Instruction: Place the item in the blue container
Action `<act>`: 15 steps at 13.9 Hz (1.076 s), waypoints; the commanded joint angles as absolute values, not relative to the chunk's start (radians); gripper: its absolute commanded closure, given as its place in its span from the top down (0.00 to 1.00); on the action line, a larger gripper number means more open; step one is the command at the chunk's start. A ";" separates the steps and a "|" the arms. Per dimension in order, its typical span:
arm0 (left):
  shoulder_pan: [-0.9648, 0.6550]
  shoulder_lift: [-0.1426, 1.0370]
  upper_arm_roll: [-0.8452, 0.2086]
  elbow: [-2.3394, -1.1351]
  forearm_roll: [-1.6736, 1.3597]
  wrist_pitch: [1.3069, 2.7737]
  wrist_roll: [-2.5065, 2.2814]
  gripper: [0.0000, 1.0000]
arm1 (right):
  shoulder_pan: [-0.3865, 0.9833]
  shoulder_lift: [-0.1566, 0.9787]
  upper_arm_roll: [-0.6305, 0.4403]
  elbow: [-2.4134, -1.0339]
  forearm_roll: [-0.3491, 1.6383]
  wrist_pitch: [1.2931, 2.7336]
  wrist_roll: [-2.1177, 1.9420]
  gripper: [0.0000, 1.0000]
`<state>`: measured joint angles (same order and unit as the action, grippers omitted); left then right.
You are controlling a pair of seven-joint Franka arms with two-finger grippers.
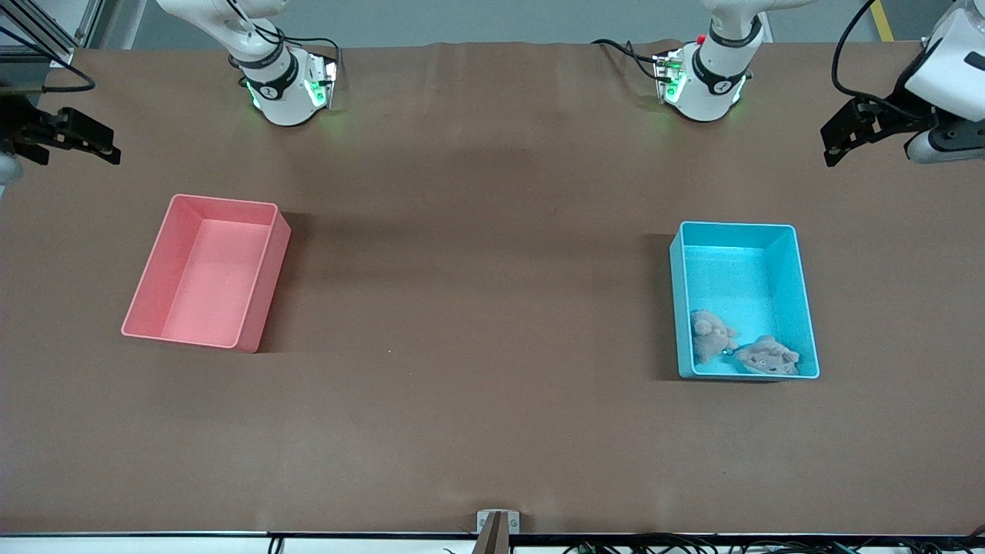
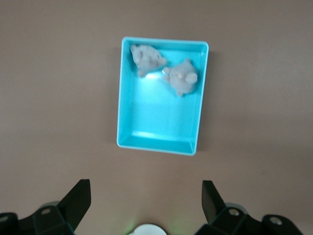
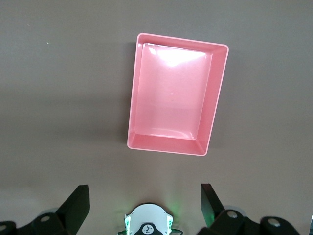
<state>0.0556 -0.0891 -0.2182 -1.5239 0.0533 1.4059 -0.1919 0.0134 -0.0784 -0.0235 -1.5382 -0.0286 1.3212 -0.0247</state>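
The blue container [image 1: 800, 292] [image 2: 159, 142] rests on the table toward the left arm's end. Two grey plush toys lie in its end nearer the front camera: one [image 1: 712, 332] [image 2: 146, 58] and another [image 1: 767, 356] [image 2: 182, 77] side by side. My left gripper [image 1: 833, 145] [image 2: 145, 196] hangs open and empty, high above the table at the left arm's end, apart from the container. My right gripper [image 1: 108, 145] [image 3: 144, 196] hangs open and empty high at the right arm's end.
A pink bin [image 1: 262, 277] [image 3: 215, 98] of like shape stands with nothing in it toward the right arm's end. Both arm bases [image 1: 286, 88] [image 1: 704, 81] stand along the table's back edge. Brown table [image 1: 477, 308] lies between the bins.
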 commanded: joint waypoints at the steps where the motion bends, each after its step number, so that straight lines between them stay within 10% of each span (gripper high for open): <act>1: 0.017 -0.166 -0.164 -1.632 0.006 1.411 -0.172 1.00 | 0.009 -0.155 -0.021 -1.611 -0.034 1.350 -0.021 1.00; 15: -0.060 -0.166 -0.074 -1.635 0.006 1.440 -0.169 1.00 | -0.017 -0.176 -0.028 -1.605 0.035 1.393 0.009 1.00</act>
